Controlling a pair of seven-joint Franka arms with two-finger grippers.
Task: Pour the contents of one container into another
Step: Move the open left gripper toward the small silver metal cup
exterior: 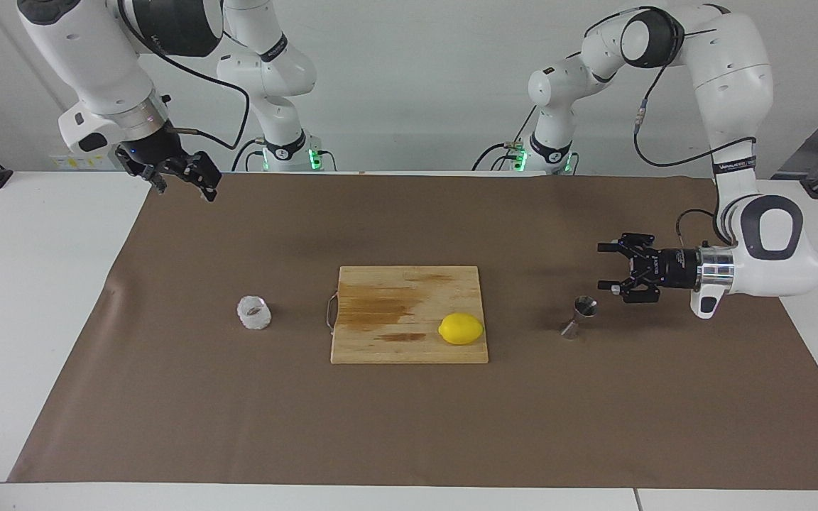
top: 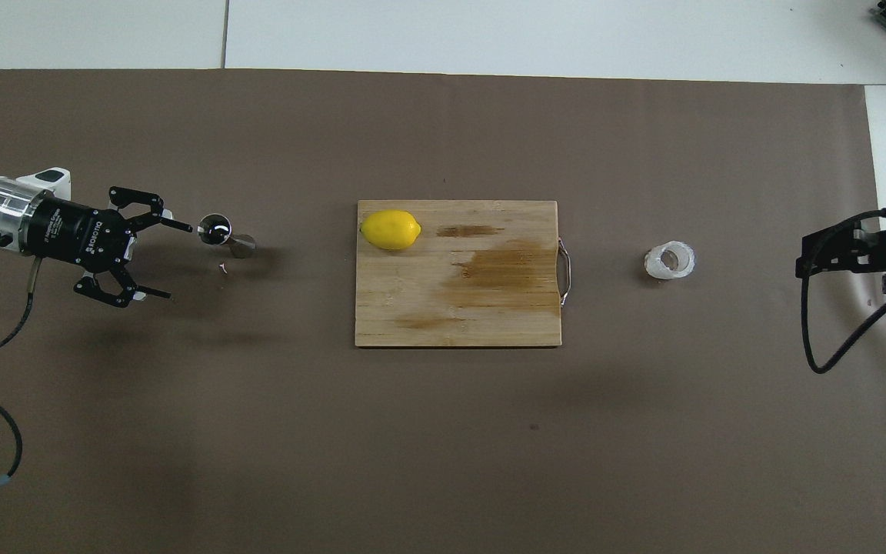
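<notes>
Jigger [exterior: 580, 316] stands just clear of the left gripper [exterior: 606, 267], jaws wide; right gripper [exterior: 183, 179] waits aloft, open, far from glass cup [exterior: 253, 313].

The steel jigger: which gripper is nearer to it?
Left. The left gripper, open, is just beside the jigger; the right gripper waits over the mat's edge at the other end.

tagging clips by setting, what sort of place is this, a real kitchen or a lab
Most likely a robotics lab bench staged as a bar or kitchen prep spot: a brown mat covers a white table, and it holds only a cutting board with a lemon, a steel jigger and a glass cup.
</notes>
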